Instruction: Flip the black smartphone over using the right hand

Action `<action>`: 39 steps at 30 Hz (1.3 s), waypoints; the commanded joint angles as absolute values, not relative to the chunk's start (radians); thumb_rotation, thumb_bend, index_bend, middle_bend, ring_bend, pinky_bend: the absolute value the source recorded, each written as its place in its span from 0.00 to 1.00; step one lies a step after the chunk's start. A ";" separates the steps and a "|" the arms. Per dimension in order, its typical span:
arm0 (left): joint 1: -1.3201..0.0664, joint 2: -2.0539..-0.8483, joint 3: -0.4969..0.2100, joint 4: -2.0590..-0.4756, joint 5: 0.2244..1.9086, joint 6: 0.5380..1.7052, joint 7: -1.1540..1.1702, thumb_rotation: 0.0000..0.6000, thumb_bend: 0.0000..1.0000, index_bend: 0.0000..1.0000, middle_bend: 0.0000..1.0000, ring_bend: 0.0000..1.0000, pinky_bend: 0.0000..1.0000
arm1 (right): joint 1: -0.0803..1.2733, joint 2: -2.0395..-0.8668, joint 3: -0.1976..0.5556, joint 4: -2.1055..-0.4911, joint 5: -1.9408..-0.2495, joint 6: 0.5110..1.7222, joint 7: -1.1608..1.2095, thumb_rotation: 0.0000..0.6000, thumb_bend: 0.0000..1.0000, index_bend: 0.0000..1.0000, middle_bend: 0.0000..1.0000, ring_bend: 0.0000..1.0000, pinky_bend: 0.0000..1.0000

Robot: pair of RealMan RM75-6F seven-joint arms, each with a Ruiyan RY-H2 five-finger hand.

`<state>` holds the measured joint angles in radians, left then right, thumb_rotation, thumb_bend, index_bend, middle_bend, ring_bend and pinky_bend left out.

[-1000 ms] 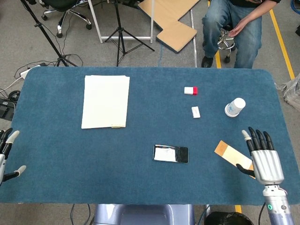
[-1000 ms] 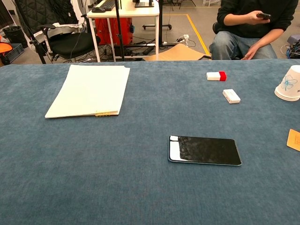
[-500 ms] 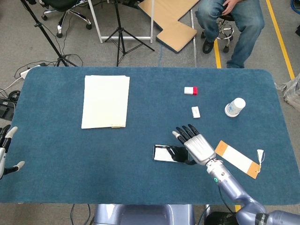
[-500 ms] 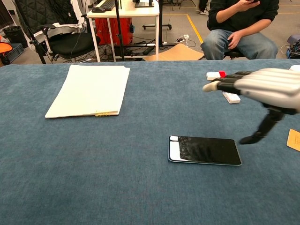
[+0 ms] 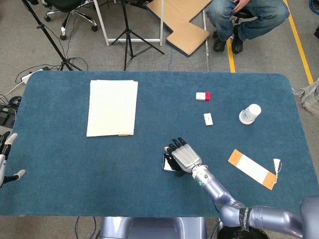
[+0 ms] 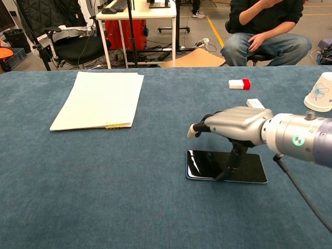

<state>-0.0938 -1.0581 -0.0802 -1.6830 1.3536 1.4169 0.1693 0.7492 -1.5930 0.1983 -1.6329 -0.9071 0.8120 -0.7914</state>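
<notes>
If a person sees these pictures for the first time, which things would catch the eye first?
First, the robot's grey right hand near the table's front middle, palm down over the flat black smartphone, one dark finger reaching down to the glass. Next, the pale stack of paper sheets at the far left of the blue felt table, and the white paper cup at the far right.

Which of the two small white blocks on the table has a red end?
The block farther from the robot, beyond the right hand. One end of it is red. The nearer block is white all over.
</notes>
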 commanded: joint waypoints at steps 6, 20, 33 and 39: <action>-0.095 -1.056 -0.078 -1.690 1.353 1.418 0.174 1.00 0.00 0.00 0.00 0.00 0.00 | 0.787 -1.680 0.158 -1.593 -0.871 0.923 -0.872 1.00 0.00 0.24 0.25 0.00 0.00; -0.096 -1.054 -0.079 -1.697 1.339 1.419 0.181 1.00 0.00 0.00 0.00 0.00 0.00 | 0.811 -1.766 0.100 -1.515 -0.889 1.002 -0.923 1.00 0.00 0.27 0.29 0.03 0.00; -0.099 -1.055 -0.077 -1.699 1.333 1.416 0.184 1.00 0.00 0.00 0.00 0.00 0.00 | 0.801 -1.773 0.087 -1.482 -0.913 1.023 -0.871 1.00 0.05 0.46 0.52 0.17 0.00; -0.097 -1.055 -0.074 -1.702 1.340 1.423 0.185 1.00 0.00 0.00 0.00 0.00 0.00 | 0.780 -1.739 0.094 -1.515 -0.983 1.034 -0.765 1.00 0.08 0.48 0.53 0.19 0.00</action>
